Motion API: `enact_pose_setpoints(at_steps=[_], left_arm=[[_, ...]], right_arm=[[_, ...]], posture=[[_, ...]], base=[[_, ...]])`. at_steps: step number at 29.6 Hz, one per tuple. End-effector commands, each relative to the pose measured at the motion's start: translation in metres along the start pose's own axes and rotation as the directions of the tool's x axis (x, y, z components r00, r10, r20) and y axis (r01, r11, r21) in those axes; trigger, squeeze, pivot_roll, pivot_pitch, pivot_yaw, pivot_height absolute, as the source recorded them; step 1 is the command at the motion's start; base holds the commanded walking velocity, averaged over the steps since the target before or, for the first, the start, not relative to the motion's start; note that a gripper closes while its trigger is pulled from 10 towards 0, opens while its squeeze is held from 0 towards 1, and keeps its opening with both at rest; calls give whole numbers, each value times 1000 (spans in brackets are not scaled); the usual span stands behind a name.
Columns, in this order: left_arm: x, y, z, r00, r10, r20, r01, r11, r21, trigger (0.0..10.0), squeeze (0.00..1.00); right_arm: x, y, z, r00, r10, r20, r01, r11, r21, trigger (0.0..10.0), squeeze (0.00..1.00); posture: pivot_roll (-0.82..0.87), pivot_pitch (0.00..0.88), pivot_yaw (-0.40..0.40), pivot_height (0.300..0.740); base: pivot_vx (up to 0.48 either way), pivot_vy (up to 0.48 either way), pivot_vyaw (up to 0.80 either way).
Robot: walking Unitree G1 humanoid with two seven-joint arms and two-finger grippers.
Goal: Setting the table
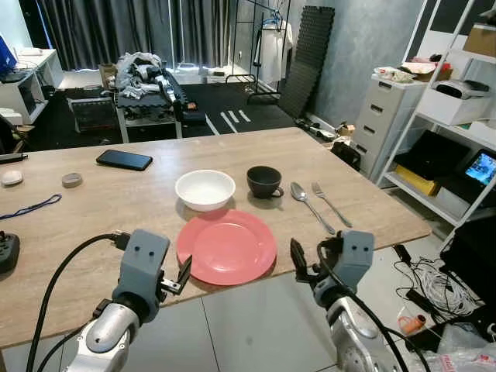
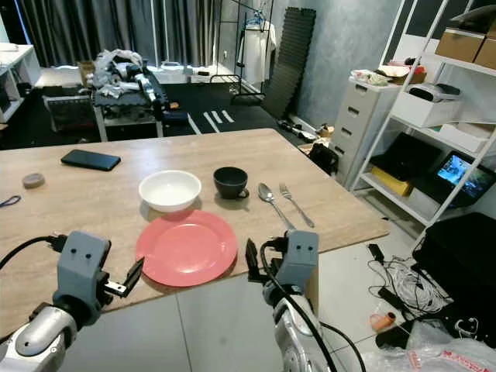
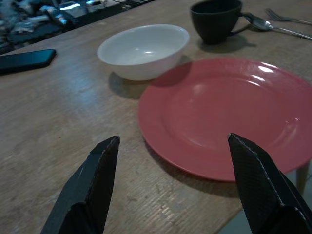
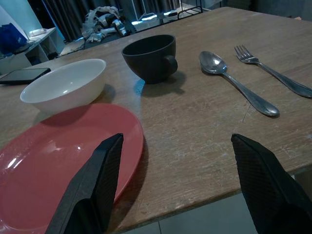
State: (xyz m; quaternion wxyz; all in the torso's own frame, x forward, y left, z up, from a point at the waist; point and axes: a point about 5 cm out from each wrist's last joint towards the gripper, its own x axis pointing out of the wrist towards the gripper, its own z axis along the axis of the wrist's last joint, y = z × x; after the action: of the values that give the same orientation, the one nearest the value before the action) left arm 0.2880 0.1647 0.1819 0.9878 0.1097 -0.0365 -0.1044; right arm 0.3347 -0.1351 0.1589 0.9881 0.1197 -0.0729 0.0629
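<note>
The wooden surface (image 1: 116, 209) carries a red plate (image 1: 226, 246) at its near edge, in the middle betw. the two arms. The plate has nothing on it. Just behind it, a bit to the left, stands a white bowl (image 1: 204, 189), also with nothing inside; its near side is very close to the plate rim, I cannot tell if they touch. Right of the bowl is a black cup (image 1: 264, 181) w. handle to the right; its inside is too dark to judge. Further right lie a spoon (image 1: 310, 204) and then a fork (image 1: 331, 204), side by side, apart from each other, handles toward the near edge.

Left claw (image 1: 184, 273) hovers at the near edge, just left of the plate, fingers spread wide and released, holding nothing. Right claw (image 1: 298, 260) hovers just off the near edge, right of the plate, fingers also spread wide, holding nothing.

Far left on the surface: a black phone (image 1: 124, 160), a small round grey thing (image 1: 72, 180), a blue cord (image 1: 31, 207).
</note>
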Motion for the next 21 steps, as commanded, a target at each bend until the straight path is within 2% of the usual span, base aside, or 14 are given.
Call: enact_pose_setpoints(at_steps=[1, 2, 7, 9, 10, 13, 14, 15, 16, 17, 18, 19, 20, 21], left_arm=[[-3, -3, -4, 999, -24, -29, 25, 999, 38, 10000, 0], [-3, -3, -4, 999, -24, -29, 25, 999, 38, 10000, 0], [-7, 1, -6, 996, -50, -80, 65, 979, 194, 10000, 0], [-14, 4, -1, 992, -112, -56, 124, 929, 349, 10000, 0], [-14, 4, -1, 992, -112, -56, 124, 929, 349, 10000, 0], [-20, 12, -1, 970, -227, -87, 236, 796, 557, 10000, 0], [-20, 12, -1, 970, -227, -87, 236, 796, 557, 10000, 0], [-21, 14, -2, 963, -251, -100, 260, 755, 602, 10000, 0], [-18, 17, -8, 944, -299, -140, 311, 664, 680, 10000, 0], [-18, 17, -8, 944, -299, -140, 311, 664, 680, 10000, 0], [-12, 16, -15, 926, -335, -176, 353, 595, 722, 10000, 0], [-9, 14, -18, 918, -348, -192, 369, 565, 738, 10000, 0], [-9, 14, -18, 918, -348, -192, 369, 565, 738, 10000, 0], [-3, 11, -24, 901, -374, -222, 400, 514, 759, 10000, 0]], right_arm=[[-3, -3, -4, 1000, -20, -8, 20, 1000, 7, 10000, 0], [-3, -3, -4, 1000, -20, -8, 20, 1000, 7, 10000, 0], [-2, -7, -2, 998, -58, 8, 58, 998, 15, 10000, 0], [-3, -8, -4, 997, -74, 0, 74, 997, 25, 10000, 0], [-3, -8, -4, 997, -74, 0, 74, 997, 25, 10000, 0], [-4, -7, -5, 997, -79, -1, 79, 995, 62, 10000, 0], [-4, -7, -5, 997, -79, -1, 79, 995, 62, 10000, 0], [-3, -7, -4, 997, -78, 7, 77, 995, 64, 10000, 0], [-1, -4, -1, 997, -74, 26, 73, 995, 68, 10000, 0], [-1, -4, -1, 997, -74, 26, 73, 995, 68, 10000, 0], [1, -2, 1, 997, -68, 38, 65, 995, 73, 10000, 0], [2, -1, 2, 997, -64, 43, 61, 995, 76, 10000, 0], [2, -1, 2, 997, -64, 43, 61, 995, 76, 10000, 0], [3, 0, 5, 997, -59, 55, 54, 995, 82, 10000, 0]], posture=[[98, 103, 36, 740], [98, 103, 36, 740], [105, 104, 41, 740], [112, 105, 45, 740], [112, 105, 45, 740], [121, 107, 58, 740], [121, 107, 58, 740], [121, 107, 58, 740], [123, 110, 65, 740], [123, 110, 65, 740], [123, 109, 66, 740], [123, 109, 66, 740], [123, 109, 66, 740], [124, 107, 66, 740]], base=[[0, 0, 0], [0, 0, 0], [0, 0, 0], [0, 0, 0], [0, 0, 0], [0, 0, 0], [0, 0, 0], [0, 0, 0], [0, 0, 0], [0, 0, 0], [0, 0, 0], [0, 0, 0], [0, 0, 0], [0, 0, 0]])
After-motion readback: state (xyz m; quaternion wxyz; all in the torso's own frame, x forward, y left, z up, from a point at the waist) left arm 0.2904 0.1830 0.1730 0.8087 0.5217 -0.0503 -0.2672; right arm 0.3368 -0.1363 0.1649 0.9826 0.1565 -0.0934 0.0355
